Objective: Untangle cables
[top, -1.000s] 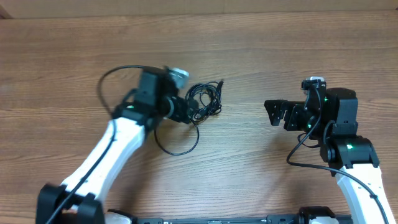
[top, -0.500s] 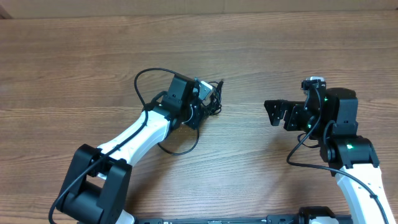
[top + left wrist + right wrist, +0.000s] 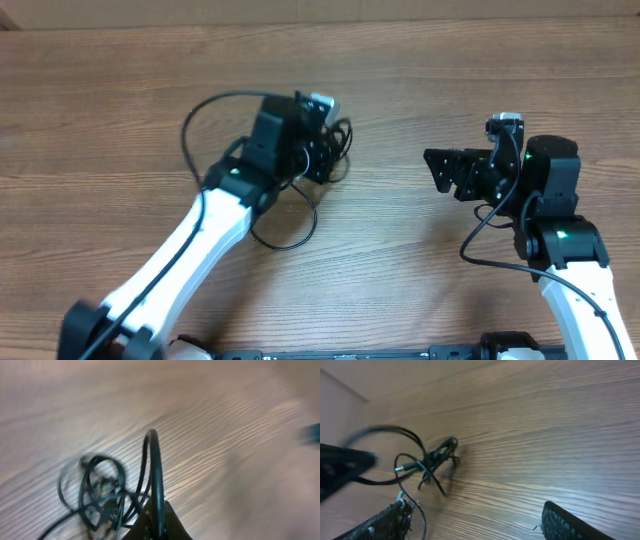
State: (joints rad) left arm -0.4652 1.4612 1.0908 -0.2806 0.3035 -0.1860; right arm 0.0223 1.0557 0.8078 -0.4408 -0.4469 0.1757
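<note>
The cables [image 3: 340,150] are a small tangle of thin black cord above the wooden table [image 3: 400,70], left of centre. A loose loop [image 3: 290,235] trails from them toward the front. My left gripper [image 3: 322,152] is at the tangle and shut on one strand. In the left wrist view that strand [image 3: 156,467] arches up out of the closed jaws, with the rest of the tangle [image 3: 100,497] to its left. My right gripper [image 3: 445,172] hovers open well to the right, facing the tangle. Its view shows the cables [image 3: 432,460] ahead between its spread fingertips [image 3: 387,522].
The thicker black cable of the left arm [image 3: 205,115] bows out over the table behind that arm. Bare wood lies between the two grippers and across the back of the table.
My left gripper has closed on a strand of the tangle and turned over it. The tangle has shifted a little. My right gripper has edged up and narrowed slightly.
</note>
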